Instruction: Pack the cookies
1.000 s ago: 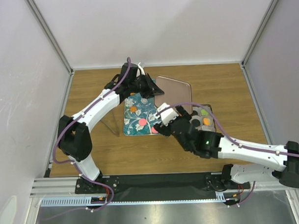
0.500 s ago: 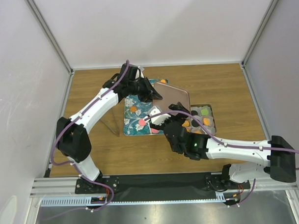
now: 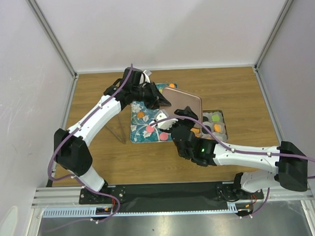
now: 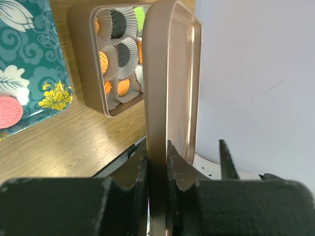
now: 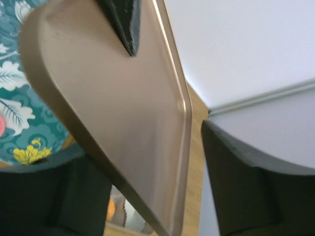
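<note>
Left wrist view has the left gripper [image 4: 157,157] clamped on the edge of the lid [image 4: 170,73], holding it tilted above the table, while the right gripper [image 5: 142,147] stands open with a finger on either side of that lid. Most cookies [image 4: 118,20] sit in paper cups in the tin [image 4: 81,59], right of the tray [image 4: 29,59], where two pink cookies lie. They look light, stiff and brittle, probably best pinched gently across the rim.

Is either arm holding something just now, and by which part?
The left gripper pinches the lid by one edge of its rim, standing it up on edge. The right gripper straddles the lid with its fingers open, not gripping it.
</note>
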Robot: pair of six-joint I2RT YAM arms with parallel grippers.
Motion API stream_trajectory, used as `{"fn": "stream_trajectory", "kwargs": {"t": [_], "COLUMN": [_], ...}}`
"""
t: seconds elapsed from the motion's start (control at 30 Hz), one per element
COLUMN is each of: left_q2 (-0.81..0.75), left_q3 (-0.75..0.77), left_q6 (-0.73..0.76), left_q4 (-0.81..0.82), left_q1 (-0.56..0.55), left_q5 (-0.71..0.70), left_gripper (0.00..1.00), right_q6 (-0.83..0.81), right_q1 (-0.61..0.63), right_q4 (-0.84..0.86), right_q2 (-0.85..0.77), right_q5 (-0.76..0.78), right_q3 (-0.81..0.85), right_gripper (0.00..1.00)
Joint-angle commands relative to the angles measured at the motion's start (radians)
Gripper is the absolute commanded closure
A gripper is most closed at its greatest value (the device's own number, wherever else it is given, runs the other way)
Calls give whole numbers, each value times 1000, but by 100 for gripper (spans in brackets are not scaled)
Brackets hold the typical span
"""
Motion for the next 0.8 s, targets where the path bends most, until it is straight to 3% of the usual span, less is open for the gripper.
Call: {"fn": "stream_trajectory", "kwargs": {"t": [0.0,0.1,0.17,0.4,0.6,0.77], "left_q2": [-66,-70,-70,-74,-57,-23], "left_q3": [-11,-20,-20,-13,38,105], "left_q6": [4,-2,-1,-4,-1,16], "left_q4": [21,41,44,85,136,171], "left_q1": [-1,-3,-1,-1,6,54], "left_q5": [49,68,72,82,67,44], "left_gripper": [100,98,90,52,14,2], "right_q6": [-50,-67,-87,-118,-64,193], "right_q1": [-3,-2,3,14,12,-17], "right_q4": [93,101,114,137,61,-253], "right_q2": [-2,1,3,1,-6,-52], "right_q5": [42,45,48,50,41,-43], "right_q3": [24,33,35,43,86,164], "right_gripper": [30,46,56,81,93,97]}}
